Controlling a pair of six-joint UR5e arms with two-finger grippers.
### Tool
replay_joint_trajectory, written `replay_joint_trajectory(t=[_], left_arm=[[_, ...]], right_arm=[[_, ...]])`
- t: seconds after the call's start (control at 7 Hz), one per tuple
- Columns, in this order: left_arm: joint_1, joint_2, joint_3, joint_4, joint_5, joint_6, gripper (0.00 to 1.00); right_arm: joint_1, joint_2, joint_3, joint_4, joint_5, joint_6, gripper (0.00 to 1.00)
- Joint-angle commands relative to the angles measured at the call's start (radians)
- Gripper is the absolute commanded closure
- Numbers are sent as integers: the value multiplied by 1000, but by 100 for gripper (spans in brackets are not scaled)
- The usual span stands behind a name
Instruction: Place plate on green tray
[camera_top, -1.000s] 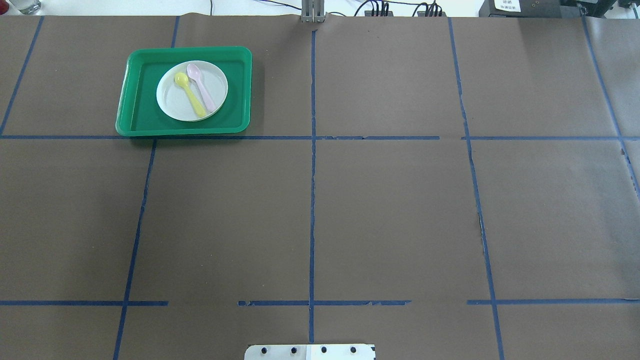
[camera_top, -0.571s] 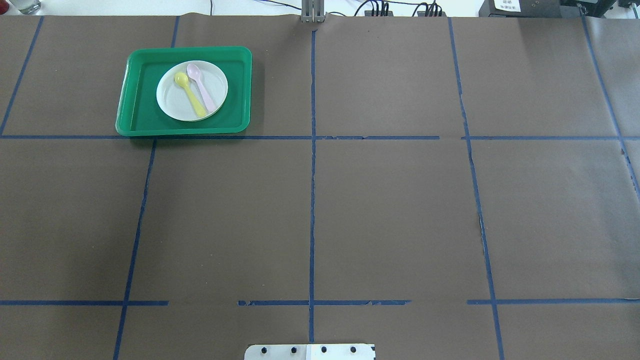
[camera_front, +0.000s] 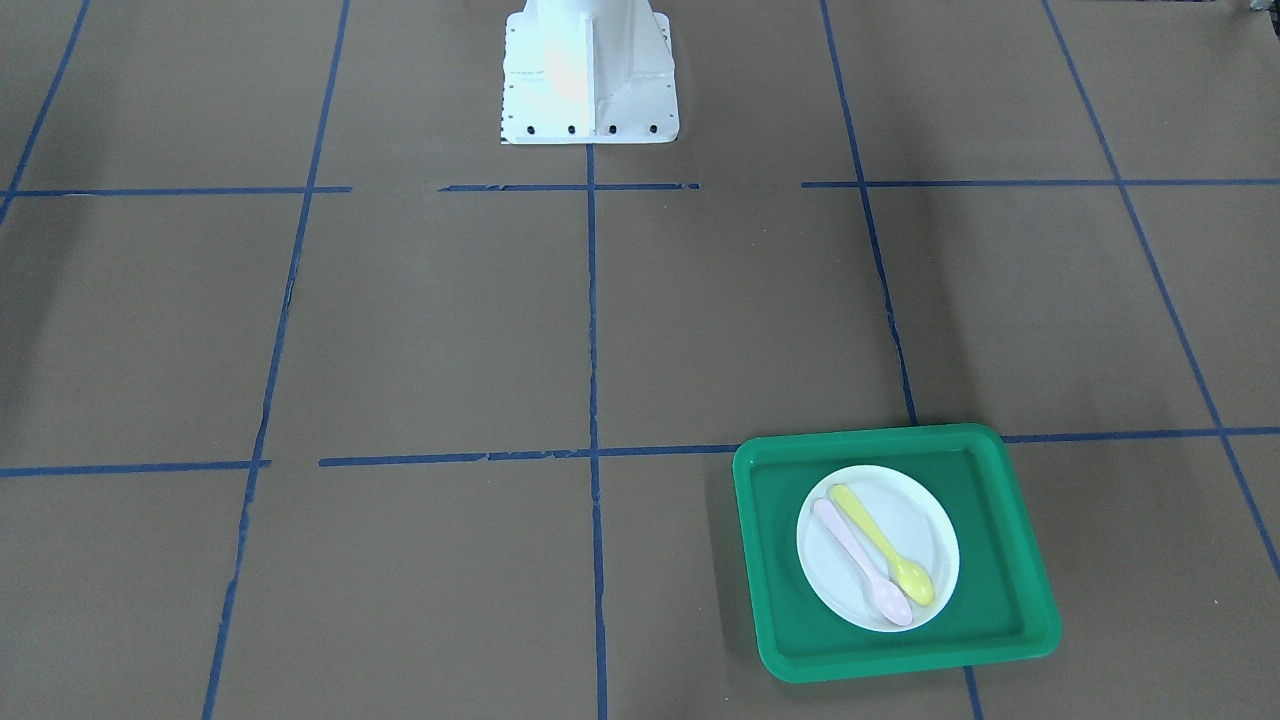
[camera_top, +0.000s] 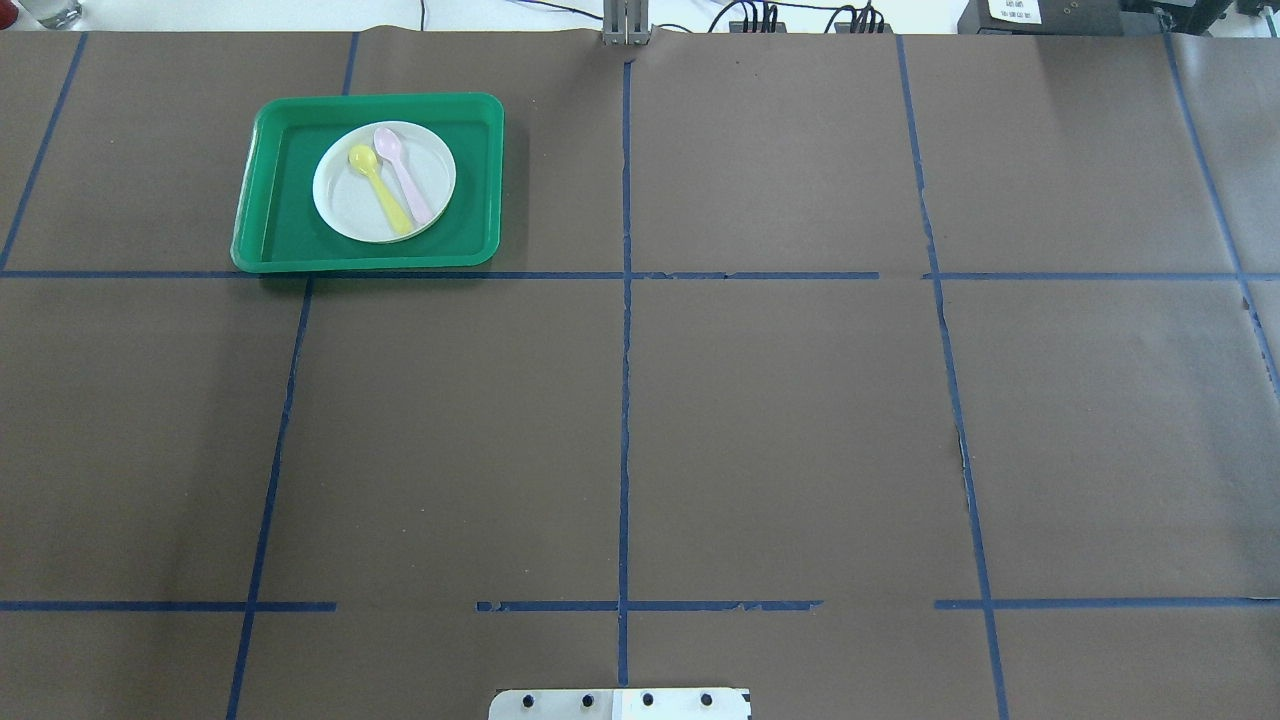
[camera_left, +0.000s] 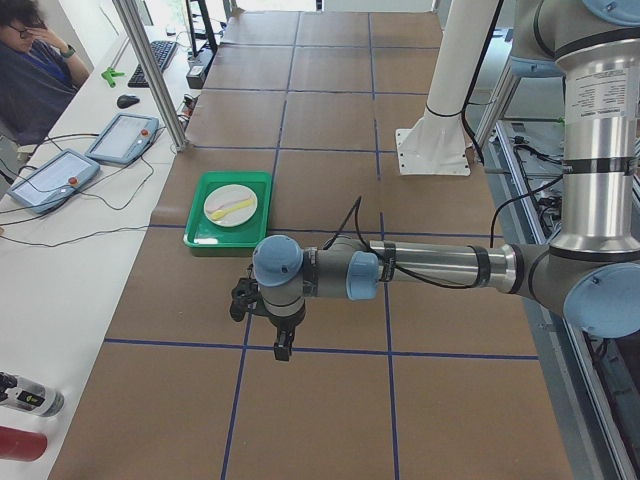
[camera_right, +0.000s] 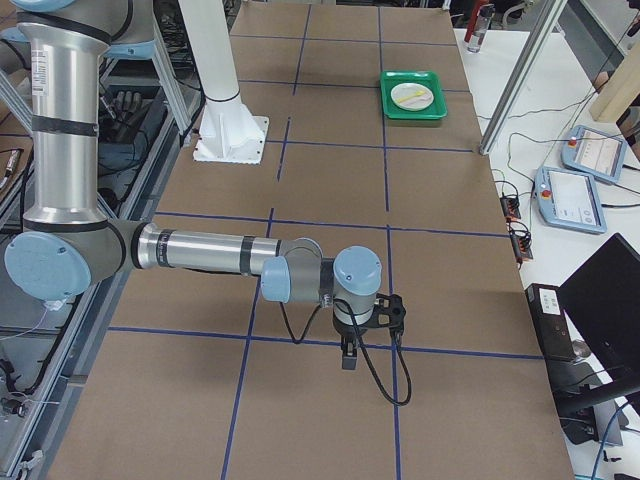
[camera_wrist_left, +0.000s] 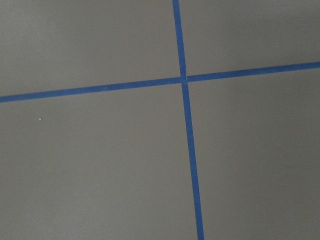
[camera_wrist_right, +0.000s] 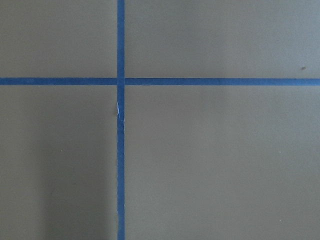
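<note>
The small white plate (camera_top: 345, 205) lies inside the green tray (camera_top: 365, 262) at the table's far left. It carries a yellow spoon (camera_top: 380, 190) and a pink spoon (camera_top: 405, 178). The plate (camera_front: 925, 520) and tray (camera_front: 900, 655) also show in the front view, the left side view (camera_left: 215, 240) and the right side view (camera_right: 412, 114). My left gripper (camera_left: 283, 348) hangs over bare table, well short of the tray. My right gripper (camera_right: 347, 358) hangs over bare table at the other end. Both show only in the side views, so I cannot tell whether they are open or shut. Both wrist views show only brown paper and blue tape.
The table is covered in brown paper with blue tape lines (camera_top: 625, 400). The robot's white base (camera_front: 588, 80) stands at the near edge. A metal post (camera_left: 150, 70), two tablets (camera_left: 120, 137) and a seated operator (camera_left: 35, 70) are beyond the far edge.
</note>
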Motion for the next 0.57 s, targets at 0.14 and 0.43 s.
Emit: replay_joint_trajectory(t=[0.14,0.43], left_arm=[[1,-4,24,-4,-1,-5,0],[-1,-7,24,-4,3,-5,0]], right_arm=[[0,0,-1,0,0,0,0],[0,0,-1,0,0,0,0]])
